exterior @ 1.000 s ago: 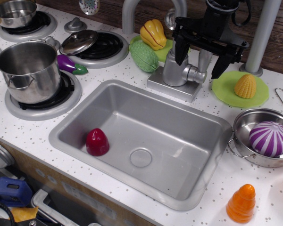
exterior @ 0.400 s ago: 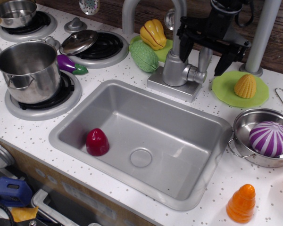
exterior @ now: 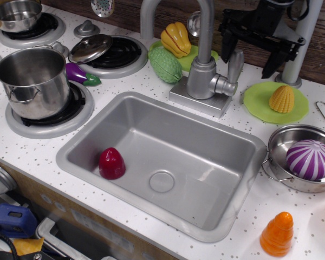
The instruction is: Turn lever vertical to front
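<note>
The lever (exterior: 235,67) is a small flat silver-grey paddle on a short stub at the right side of the grey faucet body (exterior: 202,80). It stands nearly upright. My black gripper (exterior: 251,55) hangs above and to the right of the lever, clear of it. Its two fingers (exterior: 273,64) are spread apart with nothing between them. The arched spout pipe (exterior: 206,27) rises from the faucet body.
The grey sink (exterior: 86,145) holds a red pepper (exterior: 111,163). A green plate with corn (exterior: 282,99) lies right of the faucet, a grey post (exterior: 302,38) behind it. A pan with a purple ball (exterior: 310,158) sits at right. Pots and burners stand at left.
My gripper has risen and moved right, away from the lever it was straddling. The lever stays upright.
</note>
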You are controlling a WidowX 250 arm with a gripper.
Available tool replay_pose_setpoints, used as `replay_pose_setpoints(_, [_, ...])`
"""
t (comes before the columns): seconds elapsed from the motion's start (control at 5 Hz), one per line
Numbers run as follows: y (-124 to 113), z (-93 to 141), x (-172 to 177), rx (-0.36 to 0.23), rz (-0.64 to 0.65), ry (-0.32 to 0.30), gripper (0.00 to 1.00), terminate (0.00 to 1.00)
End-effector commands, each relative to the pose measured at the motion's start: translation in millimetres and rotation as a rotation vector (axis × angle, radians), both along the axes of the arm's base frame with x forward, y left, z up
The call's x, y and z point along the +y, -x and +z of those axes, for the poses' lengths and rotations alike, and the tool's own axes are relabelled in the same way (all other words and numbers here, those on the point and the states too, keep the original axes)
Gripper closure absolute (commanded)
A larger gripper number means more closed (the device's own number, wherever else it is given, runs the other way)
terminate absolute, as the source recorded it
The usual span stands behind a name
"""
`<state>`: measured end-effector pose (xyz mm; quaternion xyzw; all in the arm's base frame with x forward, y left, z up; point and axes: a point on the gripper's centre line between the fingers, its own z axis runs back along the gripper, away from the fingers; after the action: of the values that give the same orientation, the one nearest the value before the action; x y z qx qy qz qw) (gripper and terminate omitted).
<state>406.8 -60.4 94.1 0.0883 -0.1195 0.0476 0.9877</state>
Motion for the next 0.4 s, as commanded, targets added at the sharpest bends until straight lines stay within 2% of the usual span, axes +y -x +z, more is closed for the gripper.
replay_pose_setpoints(0.0, [-7, 6, 5, -0.089, -0.009, -0.008, 0.0, 0.0])
replay_pose_setpoints(0.2, [-8, -2, 19, -0.11, -0.023, -0.052, 0.0, 0.0])
